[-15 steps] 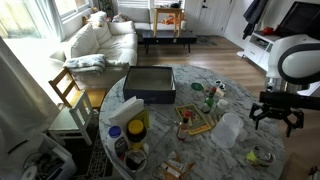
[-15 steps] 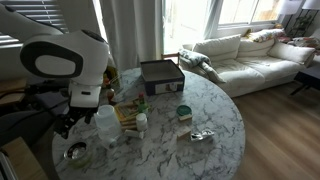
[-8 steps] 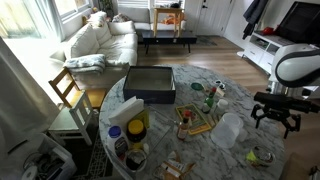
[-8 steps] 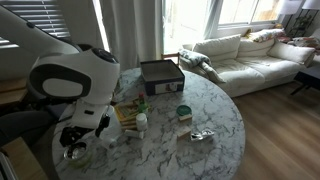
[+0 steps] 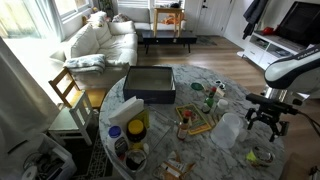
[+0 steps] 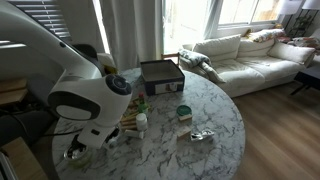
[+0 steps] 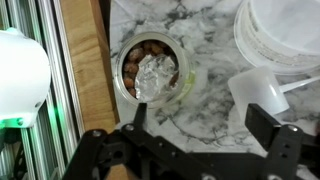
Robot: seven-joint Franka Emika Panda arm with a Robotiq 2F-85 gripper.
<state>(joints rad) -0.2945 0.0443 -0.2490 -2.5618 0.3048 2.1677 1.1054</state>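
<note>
The tool [image 5: 266, 122] hangs over the rim side of the round white marble surface [image 5: 195, 150], fingers pointing down at a tilt. In the wrist view the tool [image 7: 195, 112] is spread wide with nothing between its fingers; bare marble shows in the gap.

Nearest to it is a small round glass jar of brown pieces with crumpled silver foil on top [image 7: 152, 72]. It stands upright on the surface, close to the wooden edge strip [image 7: 80, 60]. It lies just ahead of one finger rather than centred in the gap, so the tool is a little off to its side. In an exterior view the jar [image 5: 262, 155] sits below the tool, apart from it, no contact. The foil is pushed up in the middle, which leaves the brown contents exposed around it.

Just beside the jar are a translucent plastic cup [image 7: 262, 90] and a large white plastic tub [image 7: 280, 35], crowding that side. A flat black box [image 5: 150, 83] rests well away, across the surface.

Against a second ago, the tool has come inward from beyond the rim and dropped lower, now above the jar's corner. The opening is unchanged, and nothing on the surface has shifted.
</note>
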